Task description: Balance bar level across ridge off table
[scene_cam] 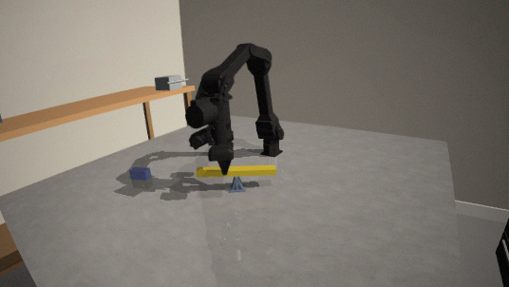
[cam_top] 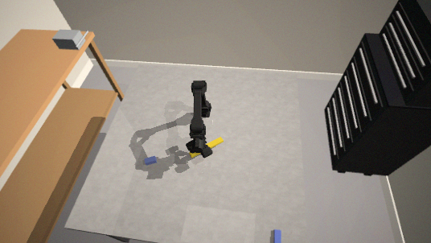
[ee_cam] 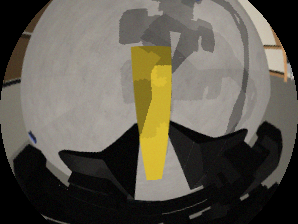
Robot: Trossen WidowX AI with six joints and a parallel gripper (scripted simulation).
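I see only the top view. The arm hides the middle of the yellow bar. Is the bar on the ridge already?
Observer: From the exterior view, the yellow bar sits level right above the blue ridge; contact is unclear.
Operator: Where does the claw hold it?
Observer: The claw is shut on the bar beside the ridge, toward the bar's end nearer the blue block.
Operator: Do the ends touch the table?
Observer: No, both ends hang above the table.

The arched arm point(scene_cam: 247, 86) points its pincer point(scene_cam: 224, 169) straight down, clamped on something.
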